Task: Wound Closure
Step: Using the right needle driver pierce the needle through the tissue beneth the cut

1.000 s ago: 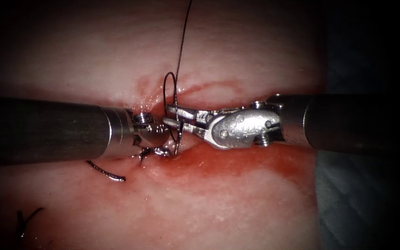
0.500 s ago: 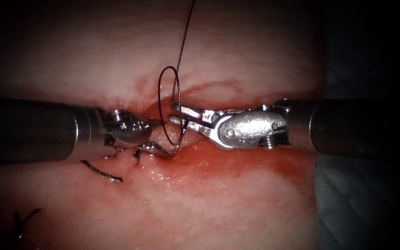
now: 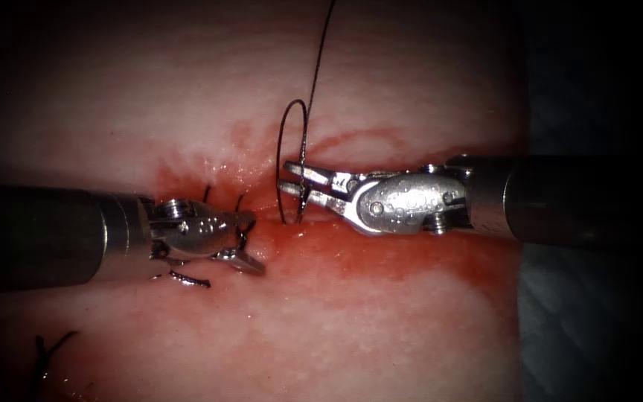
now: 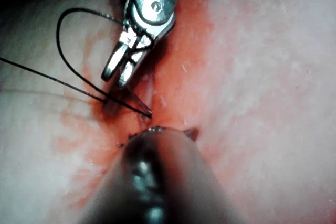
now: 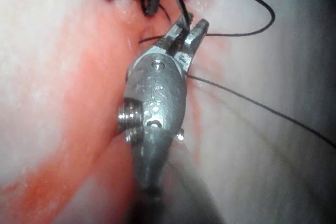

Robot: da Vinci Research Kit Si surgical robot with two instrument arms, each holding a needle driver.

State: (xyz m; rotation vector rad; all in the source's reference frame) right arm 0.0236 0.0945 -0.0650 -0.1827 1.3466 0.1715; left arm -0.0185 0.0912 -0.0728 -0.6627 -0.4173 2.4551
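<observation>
A dark thread (image 3: 292, 141) loops above the cut in the tissue (image 3: 381, 327), its long strand running up and away. The right claw (image 3: 286, 177), jaws slightly spread, has the loop draped around them. The left claw (image 3: 251, 240), spread and empty, rests left of the cut.

2 dark shafts, each with a steel, screw-studded wrist and claw.

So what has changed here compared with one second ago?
The left gripper drew back toward the picture's left and lower, away from the right gripper. The thread loop grew taller and shifted right with the right gripper, which stays open around the loop. The cut ends of thread stayed beside the cut in the tissue.
</observation>
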